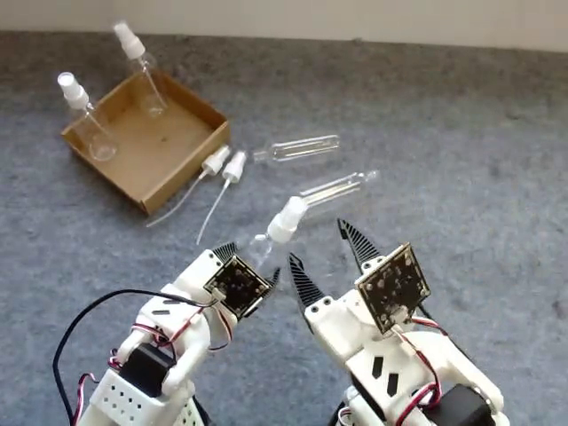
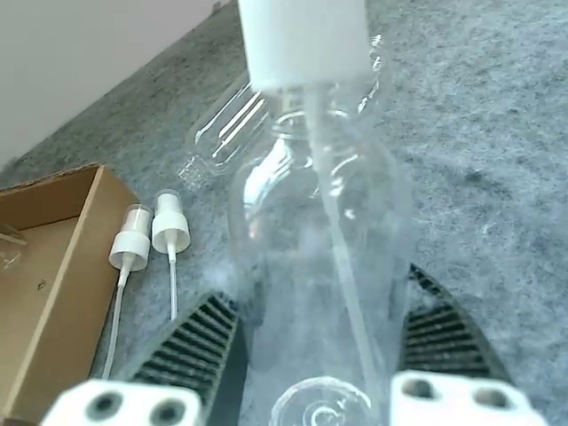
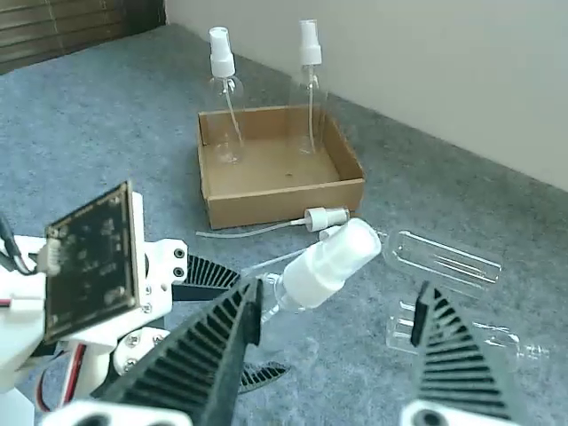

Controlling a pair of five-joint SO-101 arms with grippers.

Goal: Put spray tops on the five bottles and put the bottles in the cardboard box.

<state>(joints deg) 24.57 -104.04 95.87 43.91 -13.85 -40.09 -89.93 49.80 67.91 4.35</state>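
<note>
My left gripper (image 2: 315, 355) is shut on a clear bottle (image 2: 319, 266) that carries a white spray top (image 2: 302, 40). In the high view this bottle (image 1: 277, 227) sticks out of the left gripper (image 1: 251, 263) at a slant. My right gripper (image 1: 317, 241) stands open just beside the bottle's top (image 3: 330, 262), not touching it. Two capped bottles (image 1: 84, 120) (image 1: 142, 67) stand in the cardboard box (image 1: 182, 177). Two bare bottles (image 1: 297, 148) (image 1: 339, 186) lie on the carpet. Two loose spray tops (image 1: 216, 161) (image 1: 234, 167) lie by the box.
Grey carpet covers the table. The box (image 3: 284, 202) sits at the far left, with the loose tops' long tubes trailing along its near side. A pale wall runs along the far edge. Black cable loops near the left arm's base.
</note>
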